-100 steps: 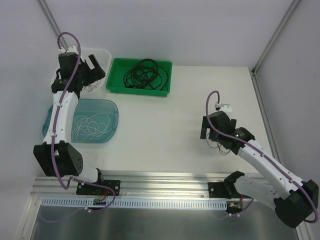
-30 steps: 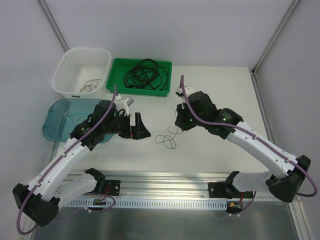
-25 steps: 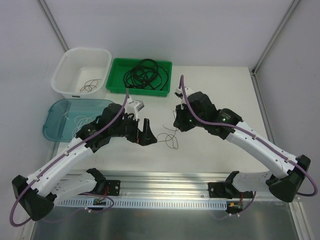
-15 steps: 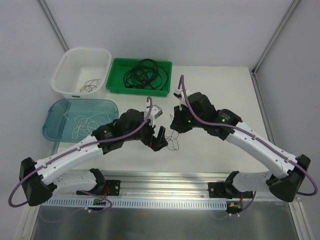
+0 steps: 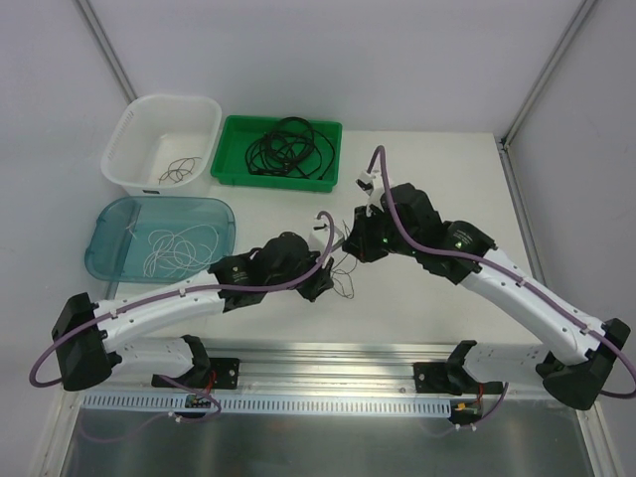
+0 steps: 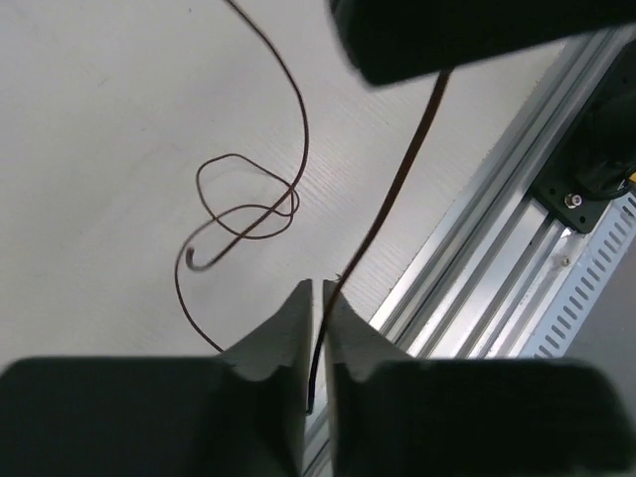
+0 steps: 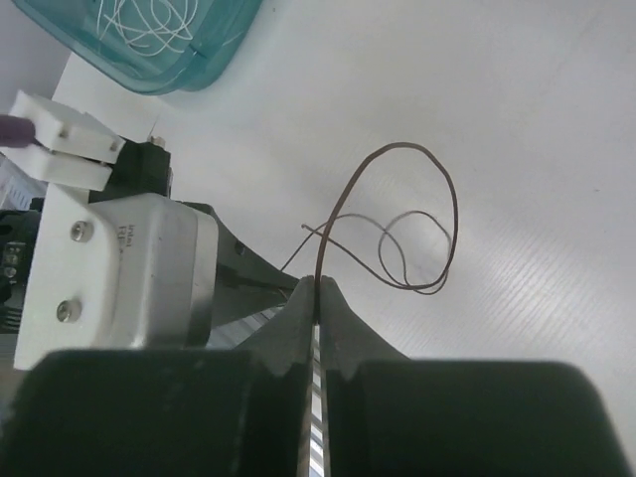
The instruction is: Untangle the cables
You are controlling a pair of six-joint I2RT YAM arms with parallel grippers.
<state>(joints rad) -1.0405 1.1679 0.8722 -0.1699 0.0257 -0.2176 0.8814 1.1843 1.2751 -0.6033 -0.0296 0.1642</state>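
Observation:
A hair-thin brown wire (image 5: pixel 344 281) lies in small loops on the white table between my two grippers. In the left wrist view its loops (image 6: pixel 260 212) rest on the table and one strand runs up to the dark right gripper overhead. My left gripper (image 5: pixel 322 286) has its jaws drawn in to a narrow slit (image 6: pixel 318 286) with that strand inside. My right gripper (image 5: pixel 356 250) is shut on the same wire (image 7: pixel 427 231), pinching it at the fingertips (image 7: pixel 318 284). Black cables (image 5: pixel 286 147) sit in the green tray, and a white cable (image 5: pixel 179 246) lies in the teal tray.
A green tray (image 5: pixel 231 171), a white basket (image 5: pixel 127 139) holding thin brown wires (image 5: pixel 179 171) and a teal tray (image 5: pixel 109 221) stand at the back left. The aluminium rail (image 5: pixel 328 358) runs along the near edge, close below the left gripper (image 6: pixel 517 229).
My left arm has swung right from the white basket to the brown wire and its wide-open jaws have closed around a strand. The right gripper has shut on the wire and moved up and to the left.

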